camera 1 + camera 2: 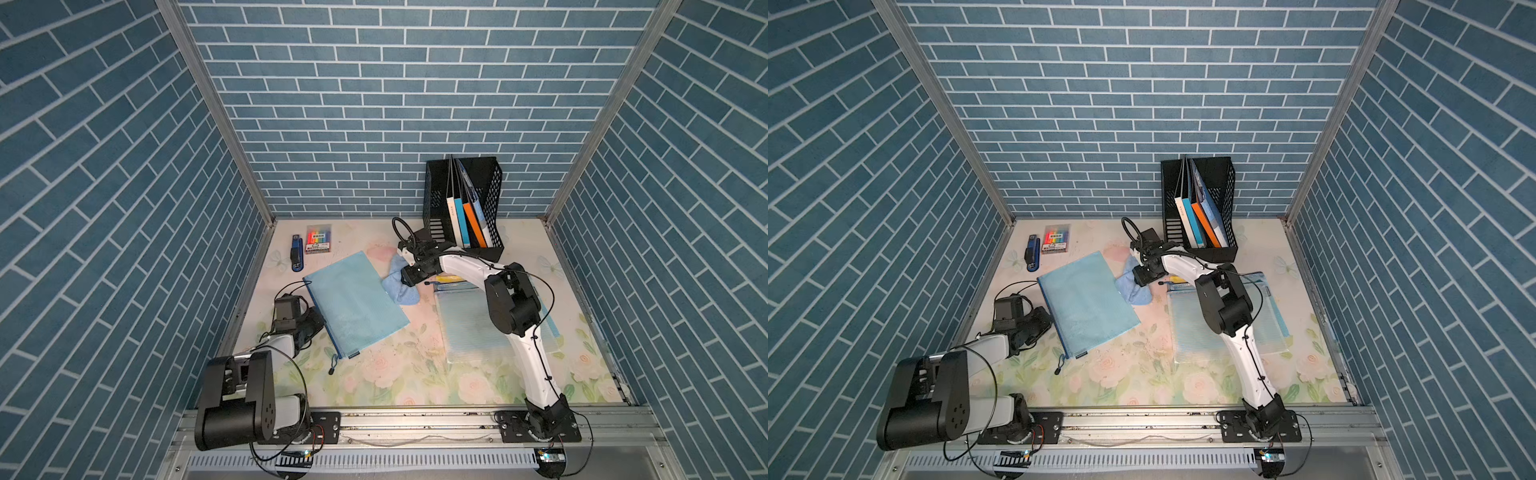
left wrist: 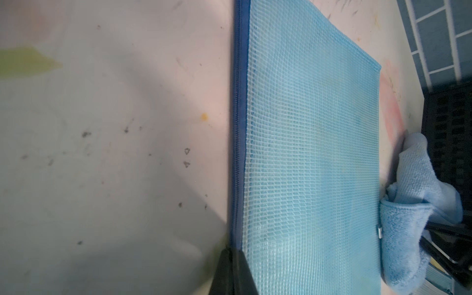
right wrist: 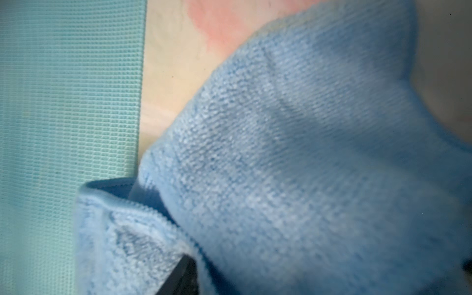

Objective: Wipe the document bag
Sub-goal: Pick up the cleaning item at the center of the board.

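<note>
The document bag [image 1: 355, 303] [image 1: 1088, 301] is a light blue mesh pouch with a dark blue zipper edge, lying flat left of centre on the flowered table. My left gripper [image 1: 321, 322] [image 1: 1047, 318] [image 2: 233, 251] is shut on the zipper edge of the bag [image 2: 311, 153]. A crumpled blue cloth [image 1: 395, 289] [image 1: 1130, 291] [image 2: 408, 222] lies against the bag's right edge. My right gripper [image 1: 405, 280] [image 1: 1139, 279] is down on the cloth, closing on a bunched fold. In the right wrist view the cloth [image 3: 306, 153] fills the right and lower part of the frame; one finger [image 3: 182, 275] shows and the other is hidden.
A black file rack [image 1: 490, 199] with upright books stands at the back right. A translucent striped pouch [image 1: 469, 328] lies under the right arm. A blue stapler [image 1: 296, 253] and a pack of markers [image 1: 319, 240] lie at the back left. The bag's zipper cord [image 1: 332, 365] trails toward the front.
</note>
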Tool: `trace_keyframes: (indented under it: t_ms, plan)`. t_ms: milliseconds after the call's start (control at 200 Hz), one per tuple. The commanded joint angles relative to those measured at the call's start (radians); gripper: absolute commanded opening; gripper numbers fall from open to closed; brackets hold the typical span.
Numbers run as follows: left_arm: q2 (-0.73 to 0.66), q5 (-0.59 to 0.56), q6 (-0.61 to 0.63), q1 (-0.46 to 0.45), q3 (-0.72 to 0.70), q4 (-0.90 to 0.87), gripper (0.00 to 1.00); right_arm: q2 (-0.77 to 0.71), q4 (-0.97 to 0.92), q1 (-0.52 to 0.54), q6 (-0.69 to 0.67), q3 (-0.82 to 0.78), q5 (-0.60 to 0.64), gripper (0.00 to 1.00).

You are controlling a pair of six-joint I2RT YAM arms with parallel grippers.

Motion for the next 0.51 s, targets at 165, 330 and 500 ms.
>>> trace_keyframes:
  t_ms: [165,330,500]
  plan:
    - [-0.026,0.037,0.037,-0.01,0.01,-0.106,0.0,-0.071,-0.055,0.039,-0.036,-0.055,-0.114,0.03]
    - [-0.069,0.053,0.053,-0.014,0.022,-0.139,0.0,-0.202,-0.066,0.04,-0.02,-0.051,-0.211,0.0]
    - [-0.104,0.106,0.066,-0.021,0.038,-0.163,0.0,-0.322,-0.011,0.058,0.011,-0.106,-0.425,0.0]
